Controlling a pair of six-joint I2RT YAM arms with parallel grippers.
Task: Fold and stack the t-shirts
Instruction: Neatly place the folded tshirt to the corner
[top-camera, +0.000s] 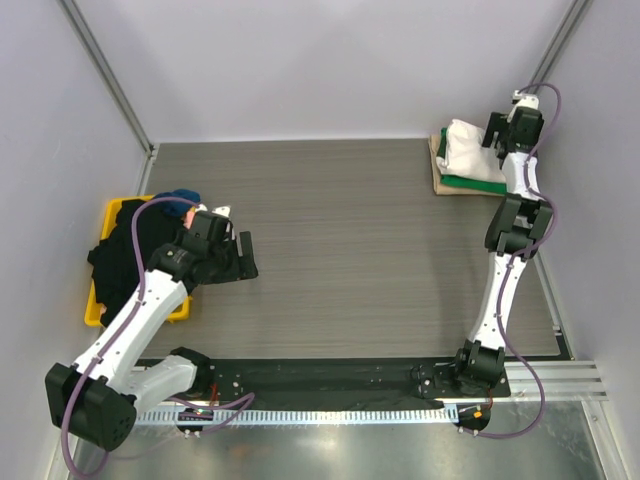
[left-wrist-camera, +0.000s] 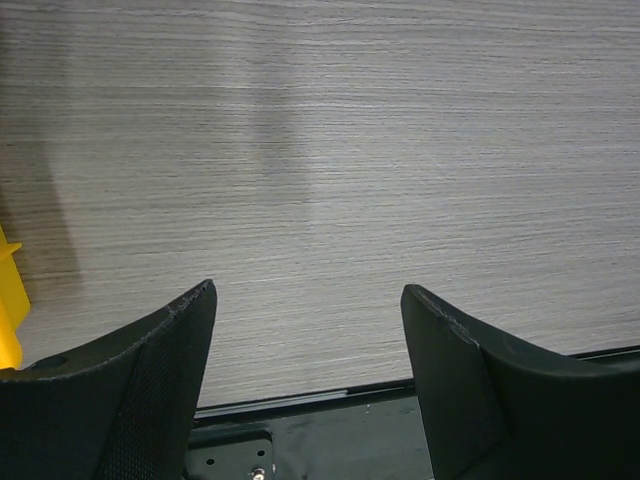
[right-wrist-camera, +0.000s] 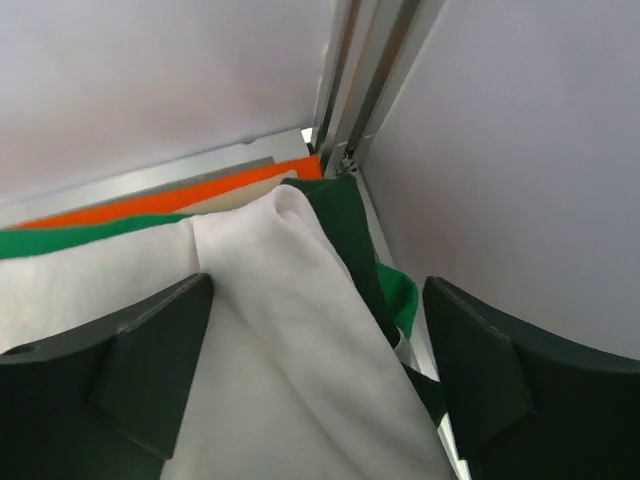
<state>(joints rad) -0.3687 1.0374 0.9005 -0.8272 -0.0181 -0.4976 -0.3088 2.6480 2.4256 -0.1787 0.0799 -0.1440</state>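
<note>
Right hand (right-wrist-camera: 318, 290) stands wide, gripping nothing; the folded cream t-shirt (right-wrist-camera: 270, 330) lies just below its 2 fingers, atop a green t-shirt (right-wrist-camera: 90, 238) at the surface's far right corner. Left hand (left-wrist-camera: 308, 295), also wide and holding nothing, hangs over bare surface (left-wrist-camera: 400, 150); a black t-shirt (top-camera: 125, 260) heaps in the yellow tray (top-camera: 112, 212) at the left edge beside it.

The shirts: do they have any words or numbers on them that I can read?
None: no word, number or sign can be read in any view.
The folded cream shirt shows only plain cloth.
The dark shirts heaped in the yellow tray show no print.
</note>
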